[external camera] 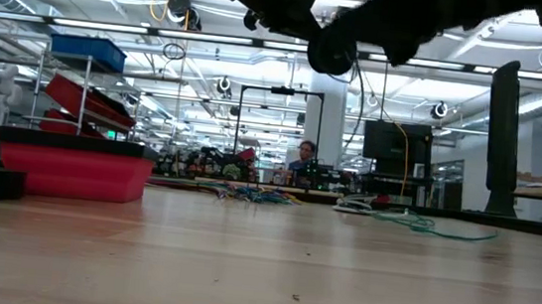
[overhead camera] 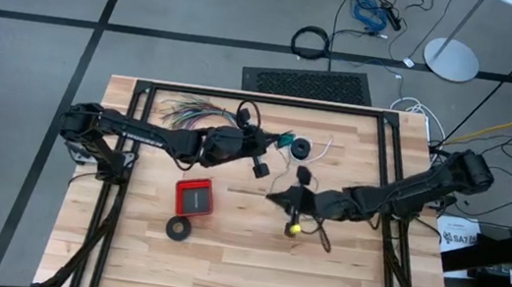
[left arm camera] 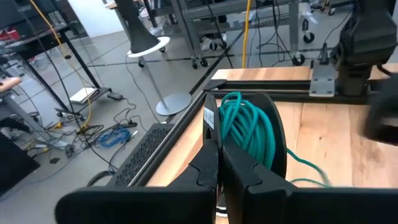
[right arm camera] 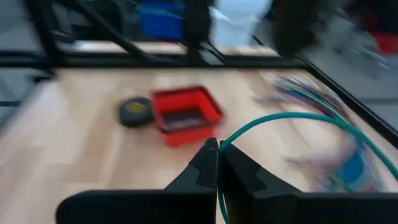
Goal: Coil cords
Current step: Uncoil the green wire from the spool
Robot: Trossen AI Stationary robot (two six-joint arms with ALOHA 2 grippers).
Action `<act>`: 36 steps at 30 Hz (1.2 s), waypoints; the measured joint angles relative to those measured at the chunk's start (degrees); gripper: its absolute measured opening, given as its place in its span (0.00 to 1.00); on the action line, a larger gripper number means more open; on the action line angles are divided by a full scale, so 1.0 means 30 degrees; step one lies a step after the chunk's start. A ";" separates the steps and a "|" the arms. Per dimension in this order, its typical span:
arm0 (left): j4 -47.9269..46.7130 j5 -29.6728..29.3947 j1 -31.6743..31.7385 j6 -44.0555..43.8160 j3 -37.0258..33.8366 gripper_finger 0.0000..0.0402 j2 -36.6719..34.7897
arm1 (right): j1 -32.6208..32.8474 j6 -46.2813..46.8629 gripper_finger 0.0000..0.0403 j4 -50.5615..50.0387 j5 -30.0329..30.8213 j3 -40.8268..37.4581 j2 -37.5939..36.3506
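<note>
The teal-green wire is partly wound into a small coil (left arm camera: 245, 127) that sits at the tips of my left gripper (left arm camera: 217, 134), which is shut and raised over the table's far middle (overhead camera: 281, 141). A loose length of the wire (external camera: 428, 226) lies on the table. My right gripper (right arm camera: 218, 149), nearer the table's middle (overhead camera: 273, 197), is shut on a strand of the same wire. The white cord with its black round piece (overhead camera: 302, 150) lies on the table beside the coil. My left gripper holds the teal coil by the rim of its black spool at its fingertips. The fingers come nearly level from the table's left. The coil stands upright, clear of the table, and one strand (left arm camera: 305, 167) trails down from it. My right gripper pinches a single strand of the teal wire (right arm camera: 225, 144) between its fingertips, coming nearly level from the table's right. From the tips the strand arcs up and away in a slack curve (right arm camera: 311, 117), clear of the table.
A red tray (overhead camera: 194, 197) and a black tape-like ring (overhead camera: 179, 228) sit at the near left. A fanned bundle of many-coloured wires (overhead camera: 191, 112) lies at the far left. A small yellow piece (overhead camera: 294, 229) sits on the right gripper.
</note>
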 joint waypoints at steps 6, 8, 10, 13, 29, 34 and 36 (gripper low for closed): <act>-0.0895 -0.0460 0.0211 0.0056 0.0000 0.01 0.0000 | 0.0926 -0.1773 0.00 0.1134 -0.1937 0.0222 -0.0467; -0.1365 -0.0601 0.0290 0.0063 0.0000 0.01 0.0000 | 0.1398 -0.2540 0.00 0.1115 -0.2372 0.0367 -0.0853; -0.1718 -0.0693 0.0355 0.0064 0.0000 0.01 0.0000 | 0.1872 -0.3277 0.00 0.1108 -0.2418 0.0499 -0.1256; -0.2154 -0.0740 0.0350 0.0061 0.0000 0.01 0.0000 | 0.2499 -0.4174 0.00 0.1111 -0.2170 0.0546 -0.2181; -0.3266 -0.1015 0.0209 0.0078 0.0000 0.01 0.0000 | 0.3991 -0.1412 0.00 -0.7111 0.7790 0.0546 -0.6578; -0.3042 -0.0974 0.0209 0.0075 0.0000 0.01 0.0000 | 0.3638 0.1735 0.00 -1.0613 0.8748 0.0554 -0.6749; -0.3022 -0.0960 0.0209 0.0078 0.0000 0.01 0.0000 | 0.3454 0.3010 0.02 -1.2126 0.9123 0.0554 -0.6749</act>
